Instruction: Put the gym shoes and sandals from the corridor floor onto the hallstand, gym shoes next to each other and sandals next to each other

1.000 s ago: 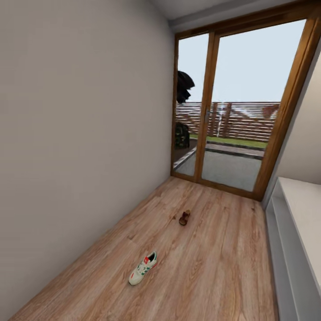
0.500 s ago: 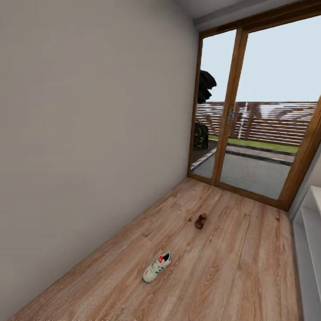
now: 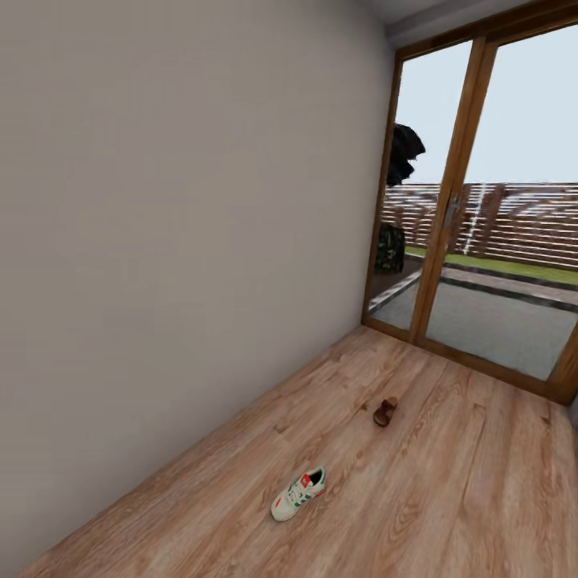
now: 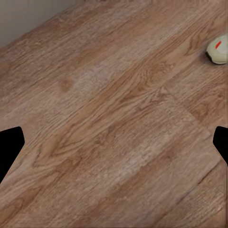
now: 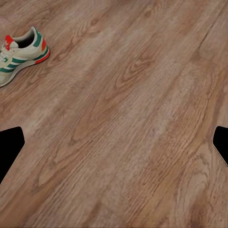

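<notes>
One gym shoe [image 3: 299, 494], white with green stripes and an orange-red heel, lies on the corridor floor [image 3: 449, 498] a little left of centre. Further off, toward the glass door, lies one brown sandal [image 3: 385, 412]. The same kind of gym shoe [image 5: 21, 54] appears in the right wrist view, well away from my right gripper [image 5: 114, 147], which is open over bare planks. A white shoe toe [image 4: 218, 50] shows at the edge of the left wrist view; my left gripper [image 4: 114, 145] is open above the floor, holding nothing. The hallstand is out of view.
A plain grey wall [image 3: 177, 265] runs along the left of the corridor. At the far end stands a wood-framed glass door [image 3: 449, 209] with a patio and fence beyond. Wood-plank floor stretches between the wall and the right edge.
The head view has swung left, so the whole picture shifted right and the pale grey unit slid out at the right edge. The shoe and sandal have stayed where they lay on the floor.
</notes>
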{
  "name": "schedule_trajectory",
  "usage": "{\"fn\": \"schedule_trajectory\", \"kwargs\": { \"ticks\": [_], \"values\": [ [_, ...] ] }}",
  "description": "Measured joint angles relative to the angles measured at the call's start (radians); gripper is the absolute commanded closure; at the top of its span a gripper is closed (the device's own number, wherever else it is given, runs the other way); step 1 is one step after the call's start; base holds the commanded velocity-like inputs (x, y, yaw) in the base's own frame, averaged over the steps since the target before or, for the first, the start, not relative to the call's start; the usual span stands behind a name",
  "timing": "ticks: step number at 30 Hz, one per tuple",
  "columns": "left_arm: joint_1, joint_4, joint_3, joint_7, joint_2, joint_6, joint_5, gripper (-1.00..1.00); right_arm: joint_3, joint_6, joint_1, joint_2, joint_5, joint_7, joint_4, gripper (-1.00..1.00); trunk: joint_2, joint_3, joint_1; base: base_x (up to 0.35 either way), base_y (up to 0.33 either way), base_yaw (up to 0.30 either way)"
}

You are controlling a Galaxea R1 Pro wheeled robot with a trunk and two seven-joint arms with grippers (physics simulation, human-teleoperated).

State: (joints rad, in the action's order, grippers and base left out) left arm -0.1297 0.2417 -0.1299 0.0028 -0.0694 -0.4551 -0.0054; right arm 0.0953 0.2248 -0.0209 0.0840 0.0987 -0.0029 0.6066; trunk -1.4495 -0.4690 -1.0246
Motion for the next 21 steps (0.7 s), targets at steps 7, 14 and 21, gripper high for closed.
{"fn": "schedule_trajectory", "kwargs": {
  "ticks": [7, 14, 21],
  "values": [
    [0.000, 0.000, 0.000, 0.000, 0.000, 0.000, 0.000, -1.00, -0.001, 0.000, 0.000, 0.000, 0.000, 0.000, 0.000, -1.00, 0.000, 0.000, 0.000, 0.243, -0.171, 0.008],
    [0.000, 0.000, -0.001, 0.000, 0.000, 0.000, 0.000, -1.00, -0.001, 0.000, 0.000, 0.000, 0.000, 0.000, 0.000, -1.00, 0.000, 0.000, 0.000, 0.244, -0.174, 0.001],
    [0.000, 0.000, -0.001, 0.000, -0.001, 0.001, 0.000, -1.00, -0.001, 0.000, 0.000, 0.000, 0.000, 0.001, 0.004, -1.00, 0.000, 0.000, 0.000, 0.191, -0.123, 0.000]
  ]
}}
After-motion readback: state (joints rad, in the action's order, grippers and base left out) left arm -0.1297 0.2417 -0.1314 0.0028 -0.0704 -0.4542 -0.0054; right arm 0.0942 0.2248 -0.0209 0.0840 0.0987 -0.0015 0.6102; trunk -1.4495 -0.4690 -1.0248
